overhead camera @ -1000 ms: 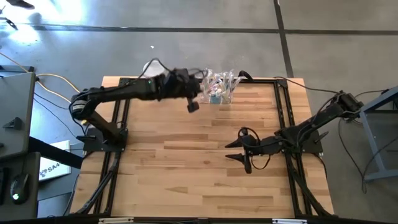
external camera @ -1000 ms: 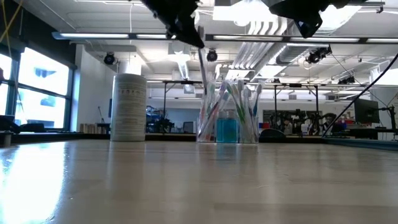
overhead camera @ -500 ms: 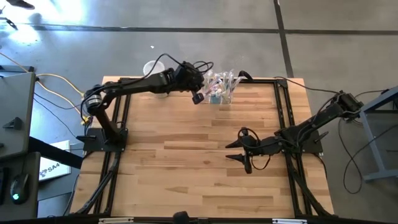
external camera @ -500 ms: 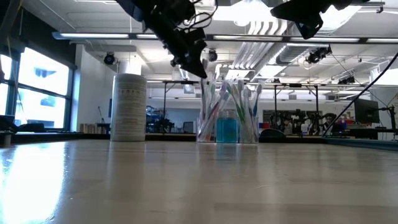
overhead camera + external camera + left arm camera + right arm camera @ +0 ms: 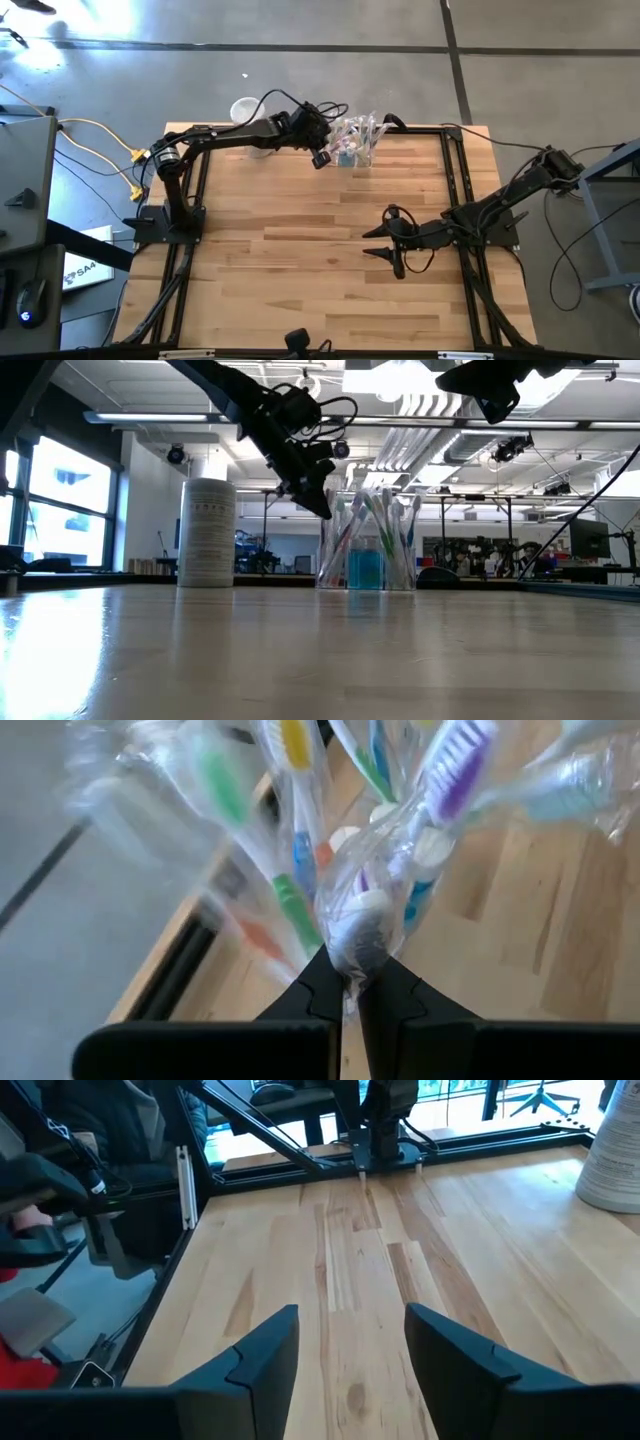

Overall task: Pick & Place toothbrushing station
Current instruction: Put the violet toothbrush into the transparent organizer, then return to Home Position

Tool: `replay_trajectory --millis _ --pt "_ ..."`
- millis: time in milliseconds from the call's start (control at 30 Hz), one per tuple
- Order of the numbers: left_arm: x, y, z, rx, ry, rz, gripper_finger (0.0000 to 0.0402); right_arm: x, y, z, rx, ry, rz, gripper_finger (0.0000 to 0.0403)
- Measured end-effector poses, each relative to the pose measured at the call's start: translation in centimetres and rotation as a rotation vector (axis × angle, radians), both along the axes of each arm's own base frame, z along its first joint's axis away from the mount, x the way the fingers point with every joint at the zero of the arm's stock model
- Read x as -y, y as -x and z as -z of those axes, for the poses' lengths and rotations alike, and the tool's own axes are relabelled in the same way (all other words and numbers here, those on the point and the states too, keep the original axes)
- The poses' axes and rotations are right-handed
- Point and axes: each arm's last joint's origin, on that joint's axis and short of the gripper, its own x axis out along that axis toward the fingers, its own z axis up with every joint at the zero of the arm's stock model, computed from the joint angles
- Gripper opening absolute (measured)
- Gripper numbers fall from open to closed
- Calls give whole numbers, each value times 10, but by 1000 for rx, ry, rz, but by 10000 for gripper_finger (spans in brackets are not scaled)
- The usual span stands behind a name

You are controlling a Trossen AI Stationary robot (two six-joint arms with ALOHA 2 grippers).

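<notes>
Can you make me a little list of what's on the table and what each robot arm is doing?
holder: toothbrushing station, clear box of wrapped toothbrushes, far edge of table
also there: whitish cylinder, standing left of the holder in the low view
left gripper: at the holder, jaws shut on a wrapped toothbrush
right gripper: waiting mid-table, jaws open, empty

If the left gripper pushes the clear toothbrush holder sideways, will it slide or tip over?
Probably tip: the toothbrush holder looks narrow, with toothbrushes fanning out well above its rim. Its thin clear walls suggest little weight. The left gripper, shut beside it, could easily topple it.
</notes>
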Motion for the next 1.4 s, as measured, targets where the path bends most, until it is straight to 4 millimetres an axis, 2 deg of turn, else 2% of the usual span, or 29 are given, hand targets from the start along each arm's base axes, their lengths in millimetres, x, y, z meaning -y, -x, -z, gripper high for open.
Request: replay_trajectory --millis 167,567,767,1133,1267,1400 --pt "-5 -3 5 21 29 33 19 0 0 1 -6 3 0 176" --pt "-4 -6 3 59 6 46 163 1 1 3 -34 3 6 176" --pt "-2 0 -14 82 4 37 214 1 1 4 -38 5 6 176" --pt "5 14 -71 -14 41 26 227 3 5 2 -45 34 0 175" --pt "9 22 -92 -78 62 12 227 10 18 -5 -65 65 29 161" --pt "14 34 -95 -205 104 -20 227 27 43 -9 -132 110 181 136"
